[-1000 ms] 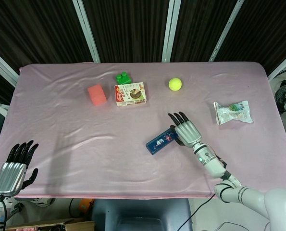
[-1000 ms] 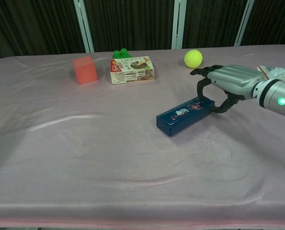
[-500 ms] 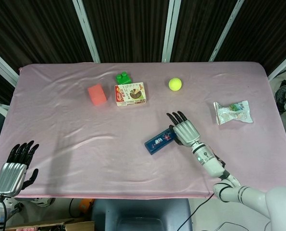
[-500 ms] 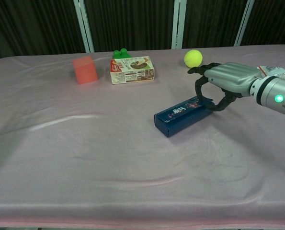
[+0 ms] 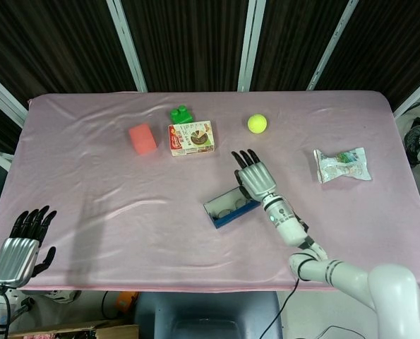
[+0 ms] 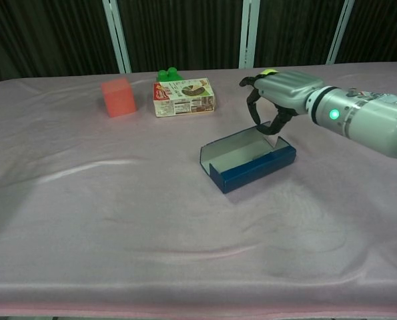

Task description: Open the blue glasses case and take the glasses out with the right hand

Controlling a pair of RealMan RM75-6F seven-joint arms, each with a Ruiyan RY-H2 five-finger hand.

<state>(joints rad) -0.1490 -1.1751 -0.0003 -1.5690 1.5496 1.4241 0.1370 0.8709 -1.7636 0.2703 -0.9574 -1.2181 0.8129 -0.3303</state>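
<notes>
The blue glasses case [image 5: 229,206] lies open in the middle of the pink cloth, its lid standing up on the far side. In the head view dark-rimmed glasses [image 5: 233,207] lie inside it. The chest view shows the case [image 6: 251,168] with its grey lid lining, and the front wall hides the glasses. My right hand [image 5: 255,179] hovers over the case's far right end, and its curled fingers [image 6: 257,119] and thumb hold the raised lid's edge. Over the table's near left corner my left hand [image 5: 22,244] hangs with fingers apart, holding nothing.
A red block [image 5: 142,138], a green brick [image 5: 181,113] and a printed snack box [image 5: 192,137] sit at the back, left of centre. A yellow tennis ball [image 5: 257,123] lies behind my right hand. A snack bag [image 5: 342,164] rests far right.
The right hand has moved back and left, swinging the lid up. The case, closed before, now stands open with the glasses showing. The left hand has not moved.
</notes>
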